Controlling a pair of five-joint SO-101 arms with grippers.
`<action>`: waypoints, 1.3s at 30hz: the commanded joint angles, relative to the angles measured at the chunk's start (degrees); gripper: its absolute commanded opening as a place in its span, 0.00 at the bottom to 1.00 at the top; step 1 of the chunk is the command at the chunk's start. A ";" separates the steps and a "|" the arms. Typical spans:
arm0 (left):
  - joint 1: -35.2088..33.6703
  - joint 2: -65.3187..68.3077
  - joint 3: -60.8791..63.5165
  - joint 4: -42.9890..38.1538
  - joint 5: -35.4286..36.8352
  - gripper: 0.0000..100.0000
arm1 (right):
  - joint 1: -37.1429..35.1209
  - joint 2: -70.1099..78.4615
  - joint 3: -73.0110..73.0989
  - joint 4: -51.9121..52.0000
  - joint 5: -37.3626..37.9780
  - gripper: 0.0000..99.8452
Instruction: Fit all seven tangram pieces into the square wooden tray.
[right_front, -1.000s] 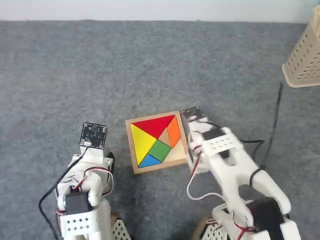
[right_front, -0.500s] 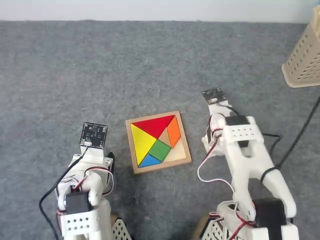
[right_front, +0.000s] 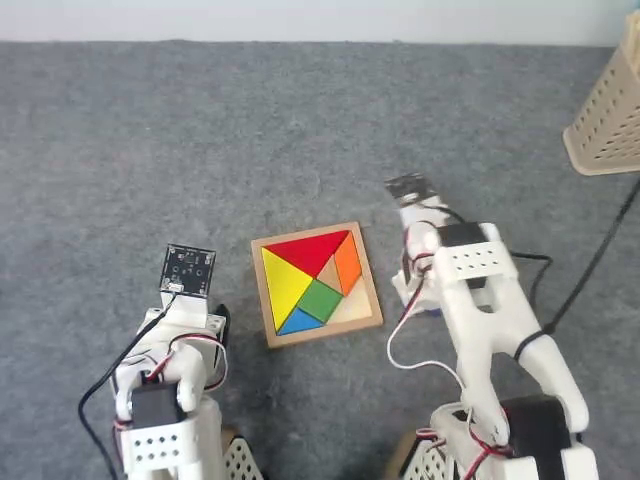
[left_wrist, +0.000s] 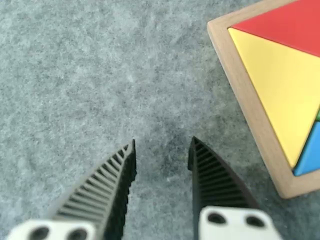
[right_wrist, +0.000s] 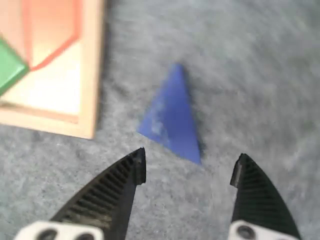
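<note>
**Clerk:** How far is the job standing?

**Inspector:** I am counting five coloured pieces lying seated in the tray (right_front: 326, 331): red (right_front: 310, 250), yellow (right_front: 282, 283), orange (right_front: 348, 265), green (right_front: 320, 298) and a small blue (right_front: 298, 321). A pale patch (right_front: 328, 272) is sitting among them, and I cannot tell whether it is a plain piece or bare floor. The corner (right_front: 352, 308) nearest the right arm (right_front: 480, 300) is looking bare. So I am judging the tray mostly filled, with at least one piece outstanding.

**Clerk:** And the outstanding one?

**Inspector:** A loose triangle (right_wrist: 172, 120), blue, is lying flat on the carpet (right_wrist: 260, 60), just beside the tray's rim (right_wrist: 92, 75) and not touching it.

**Clerk:** The jaws?

**Inspector:** The right gripper (right_wrist: 190, 155) is hanging over that triangle with jaws spread wide, gripping nothing. The left gripper (left_wrist: 163, 141) is also standing released, over bare carpet near a tray corner (left_wrist: 250, 110).

**Clerk:** Are the views differing?

**Inspector:** Yes. From above, the right arm is covering nearly all of the loose triangle, though that view is giving the whole tray layout. The right wrist view is giving the triangle entire but just a slice of the tray.
</note>
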 joint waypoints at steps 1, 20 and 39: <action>0.26 -1.05 -0.57 0.35 -0.18 0.17 | -4.70 -0.04 -2.20 -1.98 5.98 0.28; 0.26 -1.05 -0.57 0.35 -0.18 0.17 | -6.99 0.13 8.79 -11.03 11.43 0.27; 0.26 -1.05 -0.57 0.35 -0.18 0.17 | 3.56 16.48 -2.46 -11.38 13.36 0.21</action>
